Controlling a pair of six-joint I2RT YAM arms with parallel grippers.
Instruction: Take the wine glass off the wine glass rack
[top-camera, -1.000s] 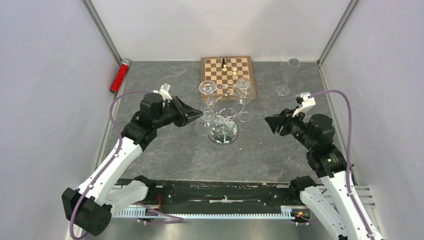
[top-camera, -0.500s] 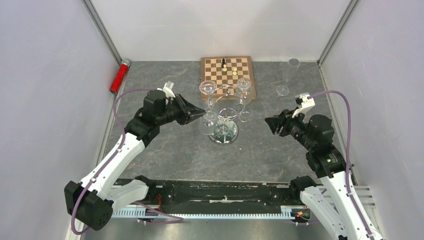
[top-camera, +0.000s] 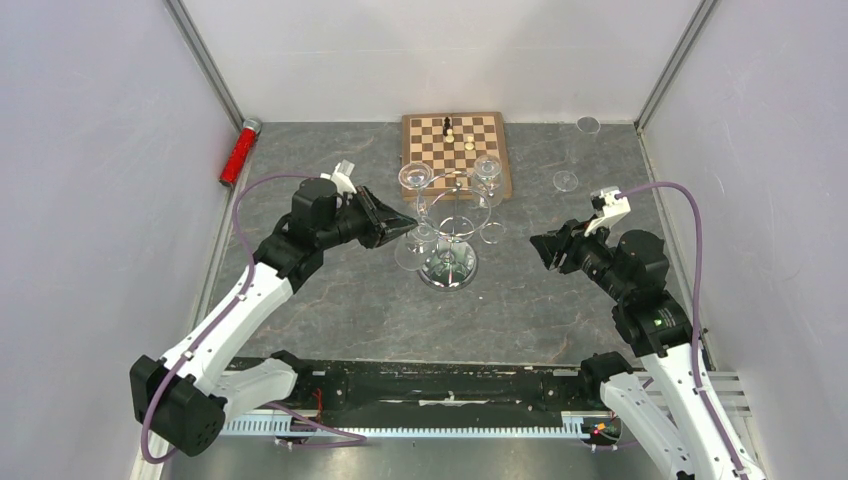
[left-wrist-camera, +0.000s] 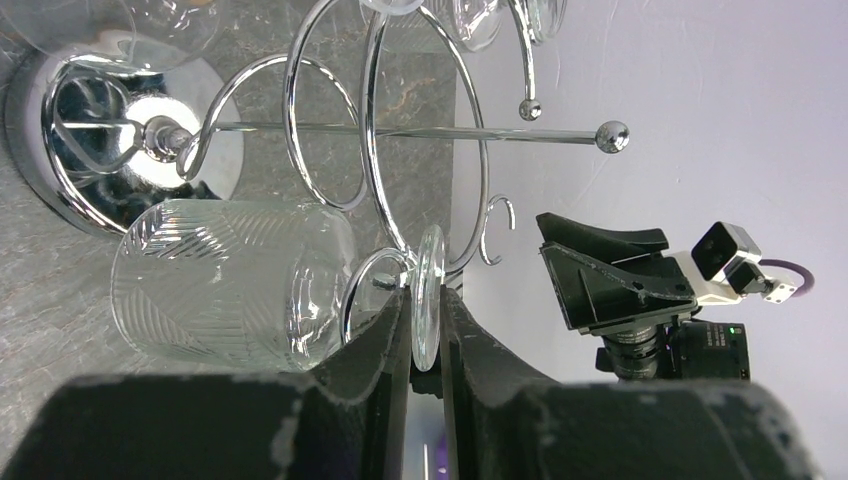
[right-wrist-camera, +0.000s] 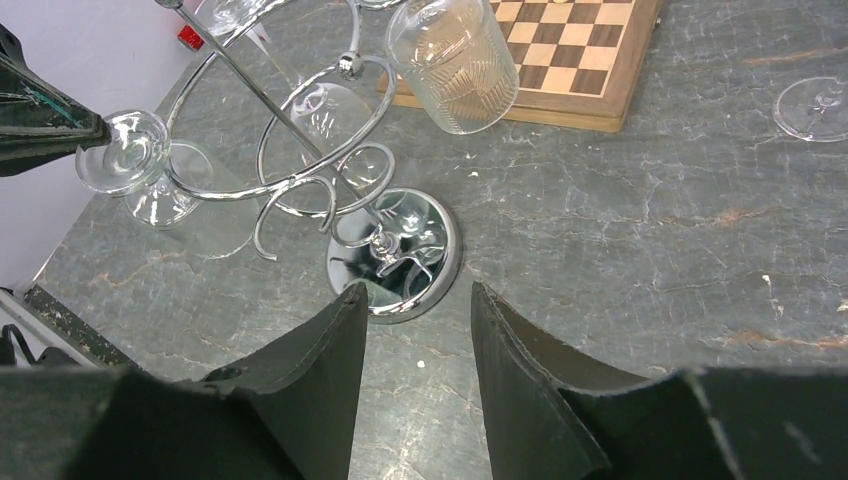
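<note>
Grey marbled tabletop (top-camera: 560, 300) enclosed by pale walls (top-camera: 100, 150)

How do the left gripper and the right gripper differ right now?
The left gripper is clamped on the foot of a wine glass hanging on the wine glass rack; the right gripper is open and holds nothing. The left gripper is right at the rack's loop arms, while the right gripper stands off on the rack's other side, touching nothing. Both point toward the rack.
</note>
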